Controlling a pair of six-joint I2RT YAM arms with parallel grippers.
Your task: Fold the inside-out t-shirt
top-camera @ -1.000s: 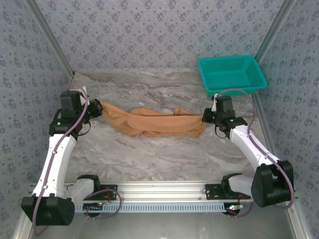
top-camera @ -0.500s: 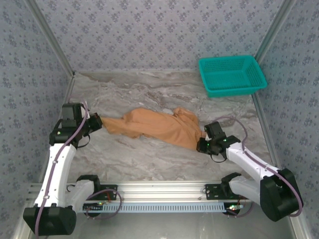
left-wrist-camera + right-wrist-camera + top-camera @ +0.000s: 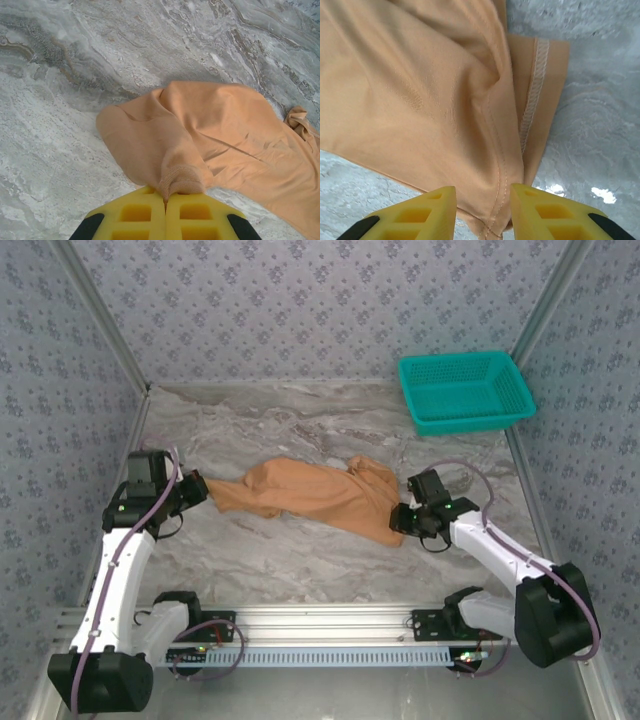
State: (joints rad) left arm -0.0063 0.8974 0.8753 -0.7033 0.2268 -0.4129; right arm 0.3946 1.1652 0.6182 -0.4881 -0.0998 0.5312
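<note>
Between my two jaws, from above: the inside-out t-shirt point(image 3: 320, 495) lies bunched on the bench point(image 3: 300, 560), a long orange-tan heap reaching from my left jaws across to my right jaws.
Left jaws, from above: at the shirt's narrow left end, touching it; the cloth tapers to a point right where I hold it.
Right jaws, from above: at the shirt's wider right end, low over the bench, with the cloth's near corner just at my tips.
Beyond my right jaws: a teal basket point(image 3: 465, 390) sits at the far right corner of the bench, well apart from the shirt.
Left wrist, grip: my yellow fingers point(image 3: 135, 217) are pressed together, clenched on a gathered nub of the shirt that stands up between them.
Left wrist, cloth ahead: from the pinch the fabric fans out away from me and to the right in smooth folds, resting on the marbled bench; a crumpled bit shows at the far right edge.
Right wrist, grip: my two yellow fingers point(image 3: 420, 215) stand apart, released, with a clear gap; a stitched seam point(image 3: 500, 165) of the shirt runs down into that gap.
Right wrist, cloth ahead: shirt fabric covers most of what lies ahead and left of my tips; a hem point(image 3: 534, 95) with pale stitching runs along its right edge, and bare bench shows to the right of it and at lower left.
</note>
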